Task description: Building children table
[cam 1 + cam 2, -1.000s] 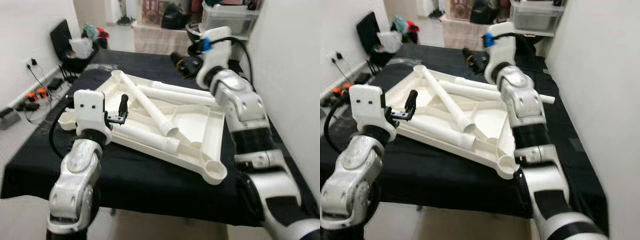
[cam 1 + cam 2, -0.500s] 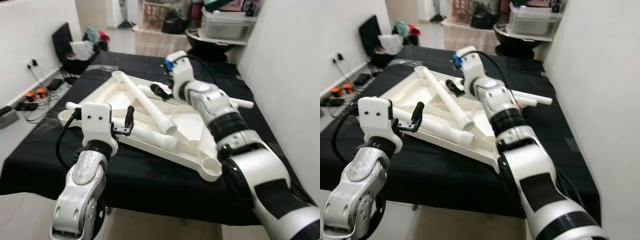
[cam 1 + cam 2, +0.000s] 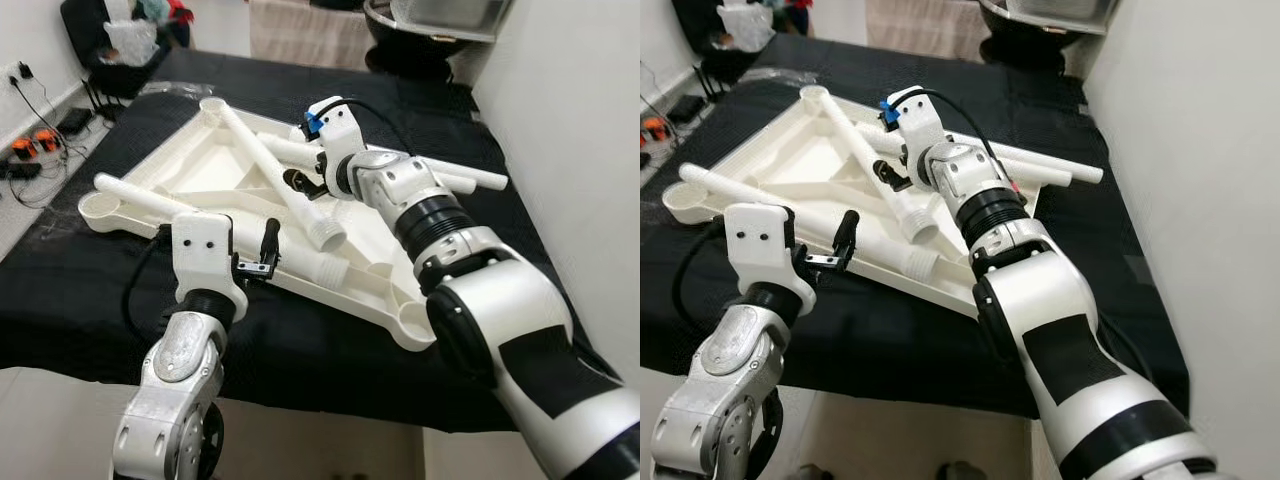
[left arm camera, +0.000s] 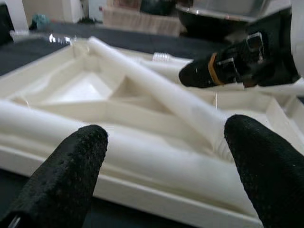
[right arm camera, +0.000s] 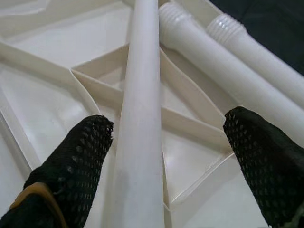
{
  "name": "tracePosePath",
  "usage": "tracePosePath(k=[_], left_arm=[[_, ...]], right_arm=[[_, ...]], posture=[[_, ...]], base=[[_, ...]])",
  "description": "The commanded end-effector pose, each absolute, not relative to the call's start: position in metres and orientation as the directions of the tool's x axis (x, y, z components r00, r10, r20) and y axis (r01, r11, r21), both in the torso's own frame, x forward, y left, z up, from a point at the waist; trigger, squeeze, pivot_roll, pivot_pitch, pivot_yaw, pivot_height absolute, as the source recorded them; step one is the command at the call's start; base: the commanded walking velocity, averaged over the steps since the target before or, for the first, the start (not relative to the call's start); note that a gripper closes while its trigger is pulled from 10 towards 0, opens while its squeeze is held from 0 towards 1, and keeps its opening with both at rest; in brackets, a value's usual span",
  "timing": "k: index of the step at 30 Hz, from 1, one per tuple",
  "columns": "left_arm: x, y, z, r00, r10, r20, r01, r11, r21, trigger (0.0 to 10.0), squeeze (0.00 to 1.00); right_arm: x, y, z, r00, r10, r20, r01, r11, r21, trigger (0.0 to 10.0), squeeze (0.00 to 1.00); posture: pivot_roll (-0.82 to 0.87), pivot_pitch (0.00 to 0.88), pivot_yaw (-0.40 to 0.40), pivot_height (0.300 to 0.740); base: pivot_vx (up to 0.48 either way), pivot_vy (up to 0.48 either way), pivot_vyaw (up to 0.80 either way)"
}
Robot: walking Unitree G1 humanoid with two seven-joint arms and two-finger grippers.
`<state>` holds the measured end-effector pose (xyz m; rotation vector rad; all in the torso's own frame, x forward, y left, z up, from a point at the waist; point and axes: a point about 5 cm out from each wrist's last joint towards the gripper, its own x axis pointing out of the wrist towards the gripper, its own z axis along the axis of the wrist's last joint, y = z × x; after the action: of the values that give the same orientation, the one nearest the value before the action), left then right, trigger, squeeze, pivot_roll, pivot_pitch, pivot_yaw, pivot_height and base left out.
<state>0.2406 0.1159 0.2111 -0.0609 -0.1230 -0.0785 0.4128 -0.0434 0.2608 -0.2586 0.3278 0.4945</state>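
Note:
A white four-sided tabletop (image 3: 215, 165) lies upside down on the black-covered table (image 3: 90, 300). Several white legs rest on it. One leg (image 3: 265, 165) runs diagonally across it, another (image 3: 180, 210) lies along the near rim, and two more (image 3: 460, 180) stick out at the far right. My right gripper (image 3: 300, 182) hovers open over the middle, and the diagonal leg (image 5: 140, 118) lies below its fingers (image 5: 71, 161), nearer one of them. My left gripper (image 3: 264, 255) is open at the near rim, pointing over the front leg (image 4: 118, 156), with nothing held.
A white wall (image 3: 580, 120) runs close along the table's right side. A black basin (image 3: 430, 45) stands beyond the far end. Cables and a power strip (image 3: 30, 150) lie on the floor at the left, with bags (image 3: 110, 30) farther back.
My right gripper has swung from the far right end in over the tabletop's middle, onto the diagonal leg. The camera has tipped downward. The left gripper stays by the near rim.

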Motion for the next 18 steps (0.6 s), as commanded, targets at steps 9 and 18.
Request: tracePosePath(k=[9, 18], left_arm=[[0.231, 0.107, 0.207, 0.992, -0.082, 0.093, 0.091, 0.991, -0.094, 10.0, 0.0], [0.225, 0.098, 0.207, 0.993, -0.078, 0.084, 0.089, 0.987, -0.135, 10.0, 0.0]], right_arm=[[0.407, -0.027, 0.255, 0.78, 0.445, -0.44, -0.543, 0.831, -0.122, 10.0, 0.0], [0.401, -0.015, 0.239, 0.754, 0.422, -0.503, -0.565, 0.808, -0.169, 10.0, 0.0]], posture=[[-0.09, 0.253, -0.205, 0.74], [-0.11, 0.269, -0.229, 0.74]], base=[[0.0, 0.0, 0.0], [0.0, 0.0, 0.0]])
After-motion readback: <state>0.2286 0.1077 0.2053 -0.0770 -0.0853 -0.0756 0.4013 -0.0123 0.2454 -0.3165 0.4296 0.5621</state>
